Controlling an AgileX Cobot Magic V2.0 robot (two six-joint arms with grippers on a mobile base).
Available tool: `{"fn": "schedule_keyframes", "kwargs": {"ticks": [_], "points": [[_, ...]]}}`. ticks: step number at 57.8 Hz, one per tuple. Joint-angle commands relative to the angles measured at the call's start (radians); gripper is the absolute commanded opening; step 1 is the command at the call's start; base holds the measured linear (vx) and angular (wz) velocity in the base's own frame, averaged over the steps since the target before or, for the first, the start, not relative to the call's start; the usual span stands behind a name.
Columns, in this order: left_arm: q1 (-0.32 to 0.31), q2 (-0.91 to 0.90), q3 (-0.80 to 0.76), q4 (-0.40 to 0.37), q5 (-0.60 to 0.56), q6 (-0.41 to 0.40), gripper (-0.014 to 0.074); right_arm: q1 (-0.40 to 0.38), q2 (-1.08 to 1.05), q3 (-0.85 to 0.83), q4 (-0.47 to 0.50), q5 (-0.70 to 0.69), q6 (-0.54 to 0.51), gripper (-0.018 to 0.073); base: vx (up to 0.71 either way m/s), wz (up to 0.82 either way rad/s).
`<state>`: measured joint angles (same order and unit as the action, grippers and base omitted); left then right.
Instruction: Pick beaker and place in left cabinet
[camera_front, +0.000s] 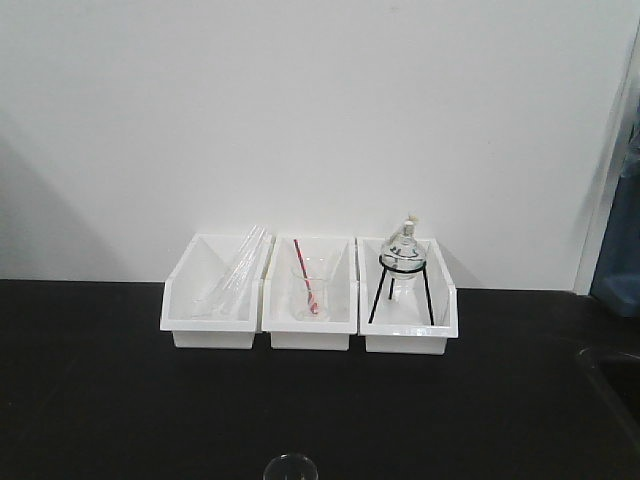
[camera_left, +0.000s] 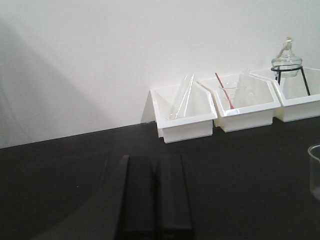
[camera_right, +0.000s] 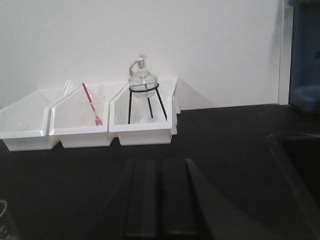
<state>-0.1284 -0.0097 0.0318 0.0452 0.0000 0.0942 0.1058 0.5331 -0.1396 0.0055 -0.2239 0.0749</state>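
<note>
- The left gripper (camera_left: 156, 161) hangs low over the black table (camera_left: 60, 170), aimed at the white bins (camera_left: 185, 132); its fingers lie pressed together, holding nothing.
- The right gripper (camera_right: 161, 162) sits likewise, fingers seemingly closed, though dark against dark.
- The beaker (camera_front: 290, 467) stands upright on the table, between the two grippers, well short of the bins.

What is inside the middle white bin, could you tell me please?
The middle white bin holds a clear beaker with a red rod leaning in it. The floor just behind its front wall is covered.
</note>
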Motion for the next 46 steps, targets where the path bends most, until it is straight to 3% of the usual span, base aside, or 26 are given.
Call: {"fn": "schedule_keyframes", "kwargs": {"ticks": [1, 14, 24, 37, 46], "points": [[-0.001, -0.019, 0.016, -0.003, -0.075, -0.003, 0.0001, -0.005, 0.115, -0.036, -0.006, -0.21, -0.006, 0.0038, 0.0, 0.0], [-0.001, -0.019, 0.016, -0.003, -0.075, -0.003, 0.0001, -0.005, 0.354, -0.036, 0.006, -0.479, -0.005, 0.0074, 0.0, 0.0], [-0.001, -0.019, 0.016, -0.003, -0.075, -0.003, 0.0001, -0.005, 0.477, -0.036, 0.072, -0.525, -0.005, 0.014, 0.0, 0.0], [-0.001, -0.019, 0.016, -0.003, -0.075, -0.003, 0.0001, -0.005, 0.569, -0.036, 0.169, -0.588, -0.009, 0.0373, 0.0, 0.0], [-0.001, -0.019, 0.016, -0.003, -0.075, -0.003, 0.0001, -0.005, 0.61, -0.036, 0.175, -0.771, -0.007, 0.0544, 0.0, 0.0]]}}
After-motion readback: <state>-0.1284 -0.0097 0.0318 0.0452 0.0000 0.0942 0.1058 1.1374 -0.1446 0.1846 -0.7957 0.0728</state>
